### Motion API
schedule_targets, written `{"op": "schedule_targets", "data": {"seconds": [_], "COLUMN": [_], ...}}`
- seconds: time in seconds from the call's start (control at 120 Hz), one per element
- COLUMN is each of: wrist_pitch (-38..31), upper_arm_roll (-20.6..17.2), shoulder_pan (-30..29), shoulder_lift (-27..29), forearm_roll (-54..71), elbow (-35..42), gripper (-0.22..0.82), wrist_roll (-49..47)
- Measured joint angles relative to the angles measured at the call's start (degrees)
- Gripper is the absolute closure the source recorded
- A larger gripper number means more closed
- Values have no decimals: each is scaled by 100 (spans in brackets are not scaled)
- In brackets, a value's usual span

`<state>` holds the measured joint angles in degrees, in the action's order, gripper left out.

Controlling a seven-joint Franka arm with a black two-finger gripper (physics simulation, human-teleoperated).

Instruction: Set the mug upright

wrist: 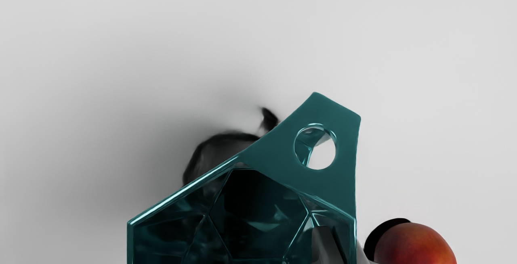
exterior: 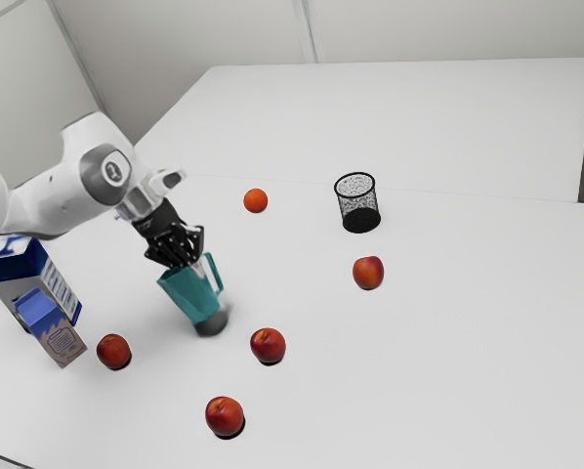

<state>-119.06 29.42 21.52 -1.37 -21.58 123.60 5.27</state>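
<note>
The end effector (exterior: 188, 263) pinches the wall of the teal mug (exterior: 191, 297), which leans, mouth up, at the table (exterior: 448, 371). It should probably be levelled slowly, its base seated flat before the grip loosens.

Your arm (exterior: 62, 195) wears a smooth, glossy white shell in full, rounded segments. You'll see a dark grey round cap (exterior: 109, 172) on one joint, with a small pale marking (exterior: 113, 171) in it. Beyond that, your wrist collar (exterior: 138, 203) turns light metallic grey, beside a small pale projecting piece (exterior: 170, 180). Your fingers (exterior: 180, 252) look black and angular here; up close, one shows a plain dark grey face with a blacker edge.
</note>
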Motion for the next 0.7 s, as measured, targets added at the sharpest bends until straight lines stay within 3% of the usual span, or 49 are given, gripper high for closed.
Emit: {"op": "schedule_targets", "data": {"seconds": [0.35,0.525,0.7], "wrist_pitch": [-1031,-1252,-1343], "upper_arm_roll": [1,143,218], "shoulder_pan": [569,930,931], "shoulder_lift": [120,252,305], "forearm_roll": [1232,1817,2163], "elbow": [258,429,504], "gripper": [79,78,78], "wrist_roll": [-758,-1169,-1537]}}
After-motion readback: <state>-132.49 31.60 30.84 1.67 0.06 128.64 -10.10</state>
